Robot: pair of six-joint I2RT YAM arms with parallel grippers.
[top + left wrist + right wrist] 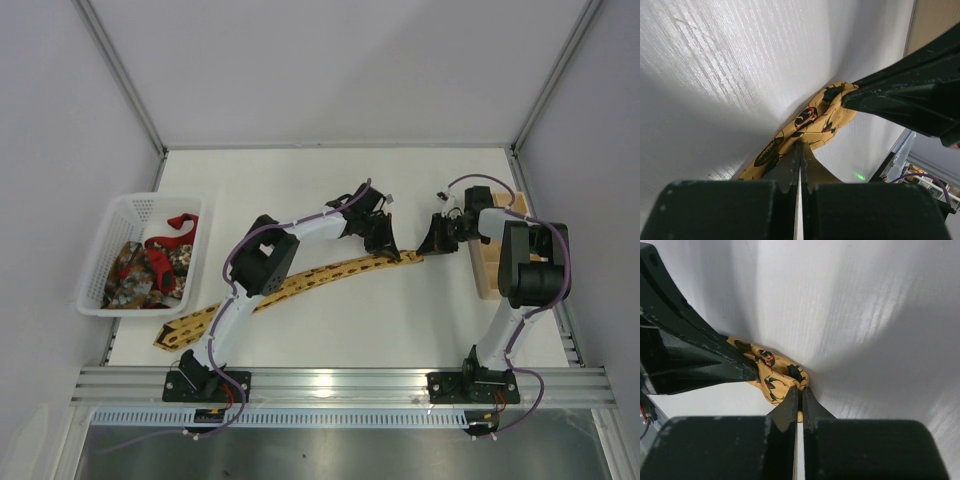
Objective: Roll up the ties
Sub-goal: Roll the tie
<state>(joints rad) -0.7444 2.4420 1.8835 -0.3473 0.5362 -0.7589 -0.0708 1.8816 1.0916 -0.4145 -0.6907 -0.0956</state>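
Yellow tie [330, 270] laid in a shallow arc on the table [300, 190], wider end at the near-left edge, narrow end right of centre.

Left gripper [385, 250] pressed together, pinching the tie just short of the narrow end. In the left wrist view [800, 145]: fingers [790, 167] closed edge to edge, fabric [815, 120] bunched at their tips.

Right gripper [435, 240] just beside and facing the left one, likewise pressed together, pinching the tip of the same tie. In the right wrist view [800, 389]: crumpled tie end [772, 370] spanning the short gap between both grippers, slightly raised off the table.

Red tie [180, 222] and patterned tie [140, 275] heaped in the basket [100, 260] at far left, well apart from both grippers.
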